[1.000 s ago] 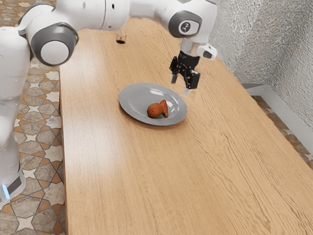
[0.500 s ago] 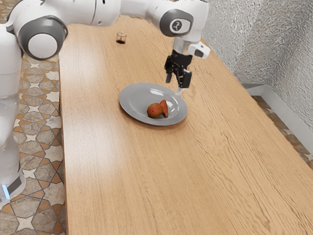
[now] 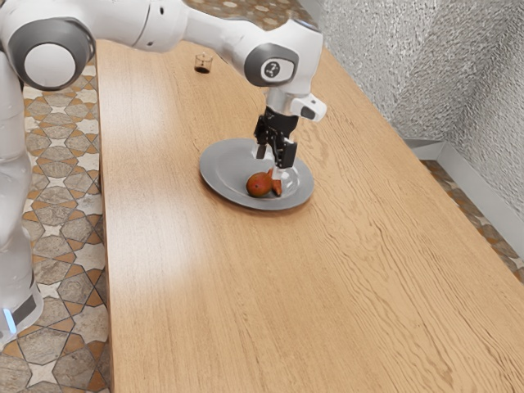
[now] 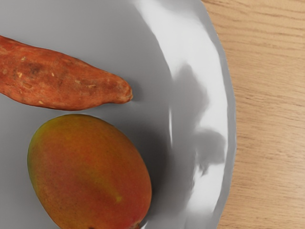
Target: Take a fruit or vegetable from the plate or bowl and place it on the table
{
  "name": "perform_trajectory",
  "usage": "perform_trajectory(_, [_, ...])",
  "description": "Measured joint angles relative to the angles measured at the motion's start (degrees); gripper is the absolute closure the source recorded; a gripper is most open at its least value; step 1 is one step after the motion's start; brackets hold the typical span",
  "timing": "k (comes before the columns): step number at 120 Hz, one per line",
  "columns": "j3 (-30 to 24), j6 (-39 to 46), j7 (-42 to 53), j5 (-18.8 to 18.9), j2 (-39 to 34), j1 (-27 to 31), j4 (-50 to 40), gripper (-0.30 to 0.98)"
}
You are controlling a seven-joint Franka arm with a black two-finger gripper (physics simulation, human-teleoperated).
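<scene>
My gripper (image 3: 270, 164) is over the grey plate (image 3: 221, 168) in the exterior view, its two fingers apart and nothing between them. Just below it, an orange-red mango (image 3: 259, 185) rests on the plate, and a sweet potato (image 3: 276, 187) lies close beside it, partly hidden behind a fingertip. The wrist view looks down on the round mango (image 4: 90, 171), green at one edge, and the tapered reddish sweet potato (image 4: 62, 78), both on the plate (image 4: 157, 119).
A small glass with dark contents (image 3: 203, 63) stands farther up the wooden table (image 3: 311, 303). A rough pale wall (image 3: 409, 74) rises beyond the table's edge at the exterior view's right.
From beyond the plate's rim, my gripper has moved toward the exterior view's left and dropped lower over the plate. Mango, sweet potato and plate have stayed put.
</scene>
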Motion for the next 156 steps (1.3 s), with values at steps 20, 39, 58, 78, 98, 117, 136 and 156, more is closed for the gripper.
perform_trajectory(20, [1.5,0.9,0.3,0.0,1.1,0.1,0.0,0.0])
perform_trajectory(39, [2.2,1.6,0.6,0.0,1.7,1.2,0.1,0.0])
perform_trajectory(58, [2.2,2.1,0.8,-0.1,2.4,0.5,0.0,0.0])
perform_trajectory(78, [2.3,2.8,0.9,-0.1,3.2,0.5,0.0,0.0])
perform_trajectory(98, [2.2,3.2,1.1,-0.3,4.2,0.6,0.0,0.0])
perform_trajectory(117, [2.2,3.6,1.2,-0.6,5.2,0.6,0.1,0.0])
perform_trajectory(136, [2.4,4.1,1.2,-1.4,6.2,0.9,0.1,0.0])
perform_trajectory(156, [3.5,4.5,1.3,-2.2,6.3,1.4,0.1,0.0])
